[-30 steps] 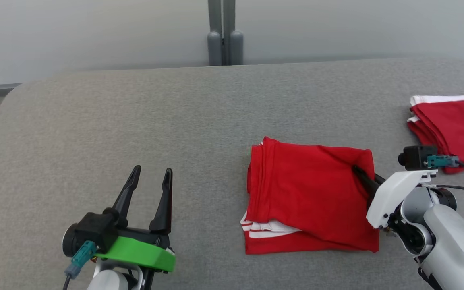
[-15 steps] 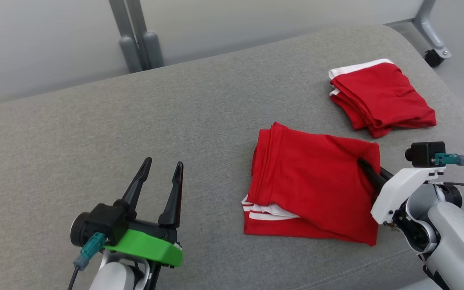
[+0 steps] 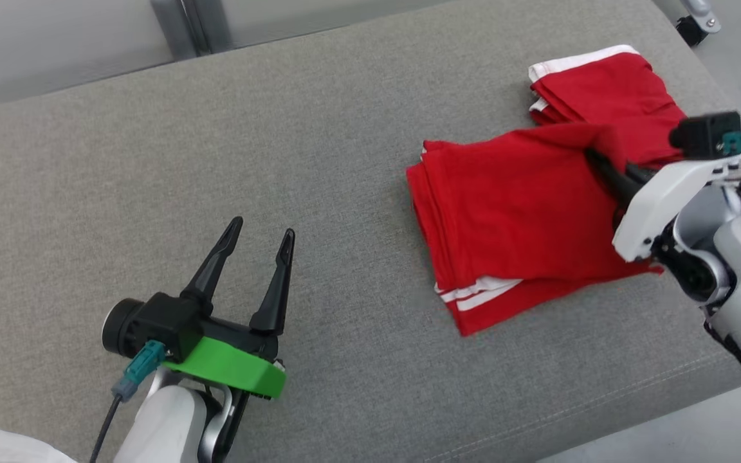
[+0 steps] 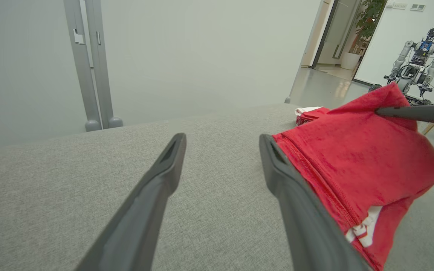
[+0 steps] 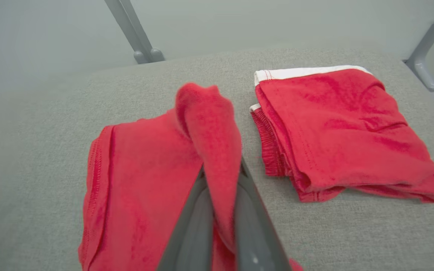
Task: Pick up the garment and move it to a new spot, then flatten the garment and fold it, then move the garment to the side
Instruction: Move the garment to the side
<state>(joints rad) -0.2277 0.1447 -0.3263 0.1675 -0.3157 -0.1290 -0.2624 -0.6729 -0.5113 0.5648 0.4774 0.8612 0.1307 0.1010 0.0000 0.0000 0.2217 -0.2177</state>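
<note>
The grey cloth-covered tabletop (image 3: 152, 161) runs wide under me, with two grey posts (image 4: 89, 75) standing behind its far edge. The red garment (image 3: 525, 212) lies folded on the right half of it, well away from my left arm and just in front of my right. Most of it rests flat, its stacked folded edges facing left. Its far right corner is raised off the tabletop. My right jaws are clenched on that corner: in the right wrist view a bunched tip of red cloth stands up between the two dark fingers (image 5: 194, 226), which press in on it from both sides. A second red garment (image 3: 602, 83) sits folded near the far right corner of the tabletop. In the head view the lifted corner covers its near edge. The right wrist view shows a strip of grey between the two piles, so they lie just beside each other and apart. My left jaws are released and hold nothing. Their fingers (image 3: 213, 270) are spread, pointing away from me over bare tabletop to the left of the garment. Two white stripes (image 3: 480, 292) show at the garment's near edge, which lies on the tabletop. A white band (image 3: 576, 59) runs along the far edge of the second garment.
</note>
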